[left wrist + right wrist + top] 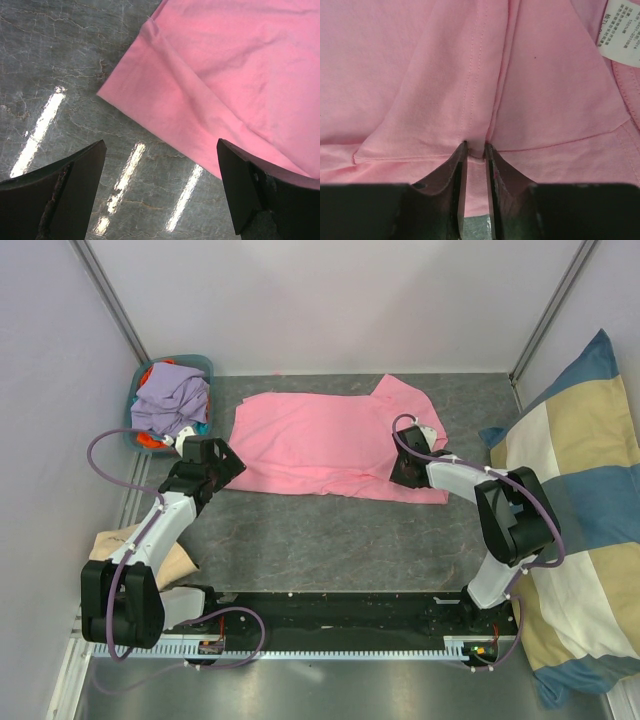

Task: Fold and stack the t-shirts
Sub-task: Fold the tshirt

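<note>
A bright pink t-shirt (320,445) lies spread flat on the grey table, one sleeve pointing to the back right. My right gripper (405,468) rests on its right side near the neck. In the right wrist view the right gripper (475,146) has its narrow jaws pinching a raised fold of the pink t-shirt (420,75), with the white neck label (620,27) at the top right. My left gripper (225,466) hovers wide open over the shirt's front left corner. The left wrist view shows the left gripper (160,170) above bare table, nothing between its fingers, and the pink corner (200,85) just beyond.
A teal basket (205,366) at the back left holds more t-shirts, lavender (170,395) on top with orange showing. A large blue-and-cream checked cushion (585,510) fills the right side. A beige cloth (112,543) lies by the left arm's base.
</note>
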### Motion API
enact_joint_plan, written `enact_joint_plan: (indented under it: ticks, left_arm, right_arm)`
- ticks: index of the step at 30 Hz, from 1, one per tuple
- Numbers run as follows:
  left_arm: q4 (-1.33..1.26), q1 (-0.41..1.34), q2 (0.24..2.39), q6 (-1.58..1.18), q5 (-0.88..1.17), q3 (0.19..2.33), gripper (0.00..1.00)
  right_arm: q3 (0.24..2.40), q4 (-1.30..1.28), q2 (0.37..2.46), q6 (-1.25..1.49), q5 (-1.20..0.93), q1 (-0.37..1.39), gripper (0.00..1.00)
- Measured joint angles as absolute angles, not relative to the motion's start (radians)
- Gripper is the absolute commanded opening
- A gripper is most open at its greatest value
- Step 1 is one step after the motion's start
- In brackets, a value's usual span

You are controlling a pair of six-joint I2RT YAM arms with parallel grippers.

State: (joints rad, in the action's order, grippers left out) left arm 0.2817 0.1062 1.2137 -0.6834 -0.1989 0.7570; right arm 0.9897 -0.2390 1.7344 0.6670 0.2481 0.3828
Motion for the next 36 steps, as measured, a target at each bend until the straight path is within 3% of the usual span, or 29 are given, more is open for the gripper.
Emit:
enact_joint_plan:
  ticks: [5, 17, 36]
  left_arm:
    - [0.282, 0.106, 1.214, -0.683, -0.199, 0.757, 1.0]
    - [0.282, 0.106, 1.214, -0.683, -0.198, 0.757, 1.0]
    - [0.282, 0.106, 1.212, -0.682, -0.184, 0.757, 1.0]
  right_arm:
    - [0.99, -0.225, 1.739, 0.666, 0.248, 0.383, 0.01]
    - [1.024, -0.247, 1.739, 0.649, 0.24, 0.383, 0.0]
    - [1.425, -0.245, 2.028, 0.597, 0.151, 0.383, 0.0]
